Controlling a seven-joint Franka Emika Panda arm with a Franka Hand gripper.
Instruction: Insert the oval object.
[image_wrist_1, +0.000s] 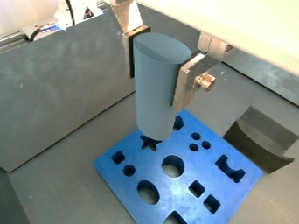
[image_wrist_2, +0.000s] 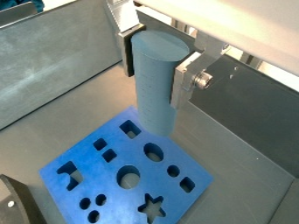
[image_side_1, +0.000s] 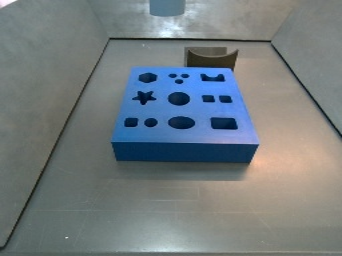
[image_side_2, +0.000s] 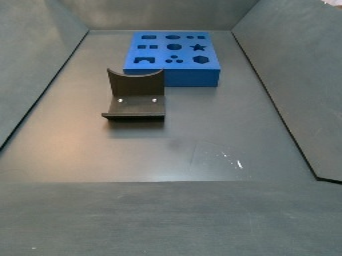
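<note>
Gripper (image_wrist_1: 163, 61) clamped on the oval object (image_wrist_1: 156, 87), a tall blue-grey peg held upright, with the silver fingers (image_wrist_1: 191, 77) flat against its sides; jaws closed to the peg's width. Same grip visible in both wrist views, peg (image_wrist_2: 156, 79) hanging well above the blue block (image_wrist_2: 126, 166). Only the peg's lower end (image_side_1: 164, 6) visible in a side view, high up beyond the block's far edge (image_side_1: 181, 110).

Block lying flat on the grey surface (image_side_2: 187, 150), its top cut with many shaped holes: star, circles, squares, ovals. All holes apparently empty. Fixture (image_side_2: 134, 97) standing just beside the block, also empty.

Progress, as judged: pickup done, peg lifted and carried toward the block. Left to do: find the matching oval hole, bring the peg over it, turn it to suit the hole's long axis, lower it in, release. Which hole fits: the oval one between the small circle and the rectangle.
</note>
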